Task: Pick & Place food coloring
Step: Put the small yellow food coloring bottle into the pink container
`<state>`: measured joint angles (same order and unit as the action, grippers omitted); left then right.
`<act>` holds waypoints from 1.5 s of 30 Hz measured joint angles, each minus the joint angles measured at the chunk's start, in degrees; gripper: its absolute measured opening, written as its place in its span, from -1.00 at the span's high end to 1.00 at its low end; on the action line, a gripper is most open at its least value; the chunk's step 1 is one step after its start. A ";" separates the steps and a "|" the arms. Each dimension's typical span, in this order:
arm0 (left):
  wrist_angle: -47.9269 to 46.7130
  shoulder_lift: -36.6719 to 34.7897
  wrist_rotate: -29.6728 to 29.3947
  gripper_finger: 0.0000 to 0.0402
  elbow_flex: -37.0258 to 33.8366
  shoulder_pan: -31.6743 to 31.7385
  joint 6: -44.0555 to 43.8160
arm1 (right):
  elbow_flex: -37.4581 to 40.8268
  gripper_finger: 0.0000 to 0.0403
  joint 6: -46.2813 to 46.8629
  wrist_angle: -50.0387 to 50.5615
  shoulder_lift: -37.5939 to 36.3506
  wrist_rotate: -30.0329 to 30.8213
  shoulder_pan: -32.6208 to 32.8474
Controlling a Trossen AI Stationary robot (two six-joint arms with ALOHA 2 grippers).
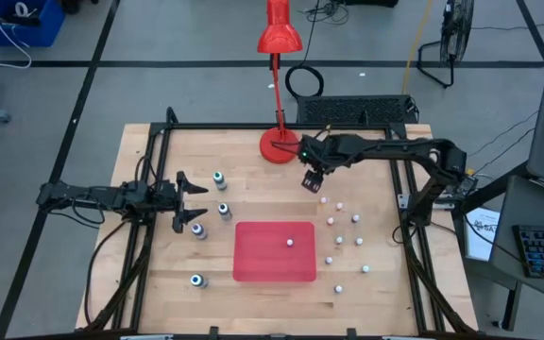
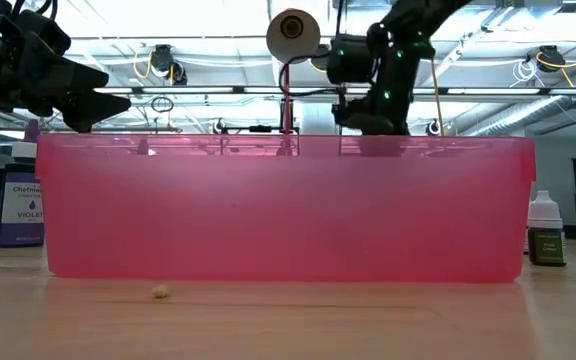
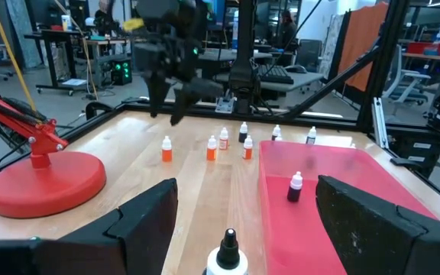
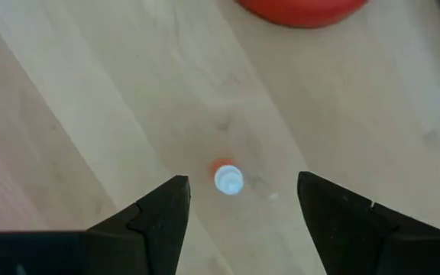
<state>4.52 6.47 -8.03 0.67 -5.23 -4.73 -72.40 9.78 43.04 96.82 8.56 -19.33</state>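
The food coloring bottles stand upright on the wooden table in two groups. Several with caps of different colours are left of the red tray (image 1: 253, 264), and several white-capped ones (image 1: 356, 219) are on its right. One white-capped bottle (image 1: 290, 242) stands inside the tray. My right gripper (image 1: 313, 179) hangs open above the table near the lamp base. In the right wrist view, an orange bottle with a white cap (image 4: 228, 179) stands below and between its open fingers (image 4: 243, 182), untouched. My left gripper (image 1: 192, 196) is open, level, among the bottles left of the tray, with one bottle (image 3: 228, 256) just ahead of it.
A red desk lamp has its base (image 1: 280, 144) at the table's far edge, close to my right gripper. A black frame runs along the table's edges (image 1: 149, 236). In the low view the tray's pink wall (image 2: 288, 210) blocks most of the table, with a violet bottle (image 2: 18, 205) beside it.
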 joint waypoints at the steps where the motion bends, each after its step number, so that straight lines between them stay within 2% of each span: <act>1: -0.01 -0.01 0.00 -0.52 -0.01 -0.01 -0.01 | 1.09 -0.15 0.00 -1.24 0.00 -0.01 0.02; 6: 0.01 -0.01 0.00 -0.52 0.00 0.01 0.00 | 6.00 -0.15 0.00 -6.40 0.00 -2.89 -0.11; 13: 0.01 -0.01 -0.02 -0.52 -0.02 0.01 0.00 | 9.82 -0.14 -0.63 -12.88 0.00 -2.80 -0.11; 25: 0.01 0.01 -0.02 -0.52 0.00 0.01 -0.02 | 10.00 -0.13 -2.63 -14.41 6.08 -2.71 -0.22; 35: 0.01 0.00 0.00 -0.52 0.00 0.01 0.00 | 9.94 -0.11 -3.43 -15.61 6.71 -2.71 -1.00; 40: -0.01 -0.01 0.00 -0.52 0.00 -0.01 0.00 | 9.94 0.07 -3.43 -15.42 6.71 -2.68 -1.68; 45: 0.01 -0.01 0.00 -0.52 0.00 -0.01 -0.02 | 9.94 0.48 -4.83 -16.57 6.71 -2.45 -1.70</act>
<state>4.54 6.46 -8.03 0.67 -5.23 -4.75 -62.46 4.95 26.47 103.53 6.11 -21.04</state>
